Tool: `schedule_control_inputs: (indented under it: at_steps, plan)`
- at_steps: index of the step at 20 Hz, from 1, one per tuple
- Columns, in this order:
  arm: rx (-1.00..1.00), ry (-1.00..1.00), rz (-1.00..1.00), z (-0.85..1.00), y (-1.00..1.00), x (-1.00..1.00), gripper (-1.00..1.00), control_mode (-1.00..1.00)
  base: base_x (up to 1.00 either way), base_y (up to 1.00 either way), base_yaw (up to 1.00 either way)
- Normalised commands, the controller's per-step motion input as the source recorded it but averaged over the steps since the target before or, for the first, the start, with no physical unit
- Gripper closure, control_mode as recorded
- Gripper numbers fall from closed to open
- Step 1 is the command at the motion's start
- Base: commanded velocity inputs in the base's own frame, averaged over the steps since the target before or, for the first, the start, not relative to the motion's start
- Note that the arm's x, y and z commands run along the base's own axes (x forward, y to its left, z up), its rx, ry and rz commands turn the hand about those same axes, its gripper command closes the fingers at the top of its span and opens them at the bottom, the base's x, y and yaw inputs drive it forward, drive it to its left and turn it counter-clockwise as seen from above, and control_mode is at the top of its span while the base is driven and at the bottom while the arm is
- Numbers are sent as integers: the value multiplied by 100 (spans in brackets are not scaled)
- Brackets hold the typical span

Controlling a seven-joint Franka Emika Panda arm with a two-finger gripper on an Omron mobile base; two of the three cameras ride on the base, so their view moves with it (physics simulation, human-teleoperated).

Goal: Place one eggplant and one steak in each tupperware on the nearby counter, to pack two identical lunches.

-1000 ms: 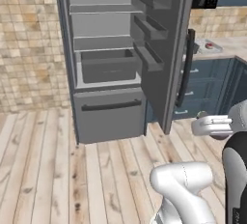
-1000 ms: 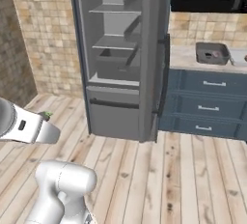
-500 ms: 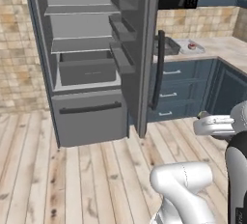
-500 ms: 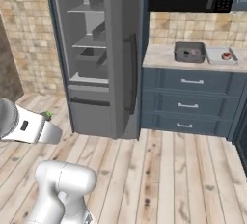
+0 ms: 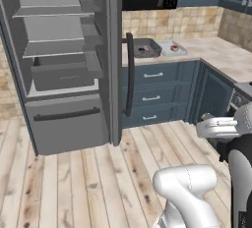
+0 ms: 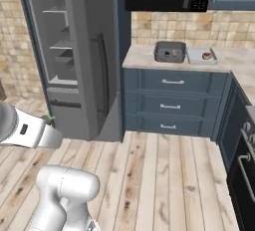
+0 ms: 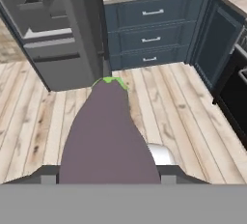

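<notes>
Though my fingertips are mostly hidden at the bottom of the hand view, I can see my gripper [image 7: 109, 182] clamped on 1 eggplant [image 7: 107, 141], a purple body with a green cap that fills the lower middle of that frame and covers the floor behind it. In the right base view a sliver of green [image 6: 49, 120] peeks out at the left edge past my white forearm; the rest of the eggplant is cut off there.

The 2 containers sit side by side on the counter [image 6: 234, 65], well apart from me. The dark tub [image 6: 170, 52] is at upper centre of the right base view, with the pale tray [image 6: 201, 55] just to its right. Each holds something small and reddish, too small to name. In the left base view the tub is just to the right of the open fridge door [image 5: 114, 60], and the drawers [image 5: 157, 94] lie below it.
</notes>
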Motion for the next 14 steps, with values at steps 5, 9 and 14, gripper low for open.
schedule_control_inputs:
  at_steps: [5,9,14]
  plan:
    - [0,0,0,0,0,0,100,100,-11,-100,-19]
    - [0,0,0,0,0,0,100,100,0,-100,-19]
    - [0,0,0,0,0,0,100,100,0,-100,-16]
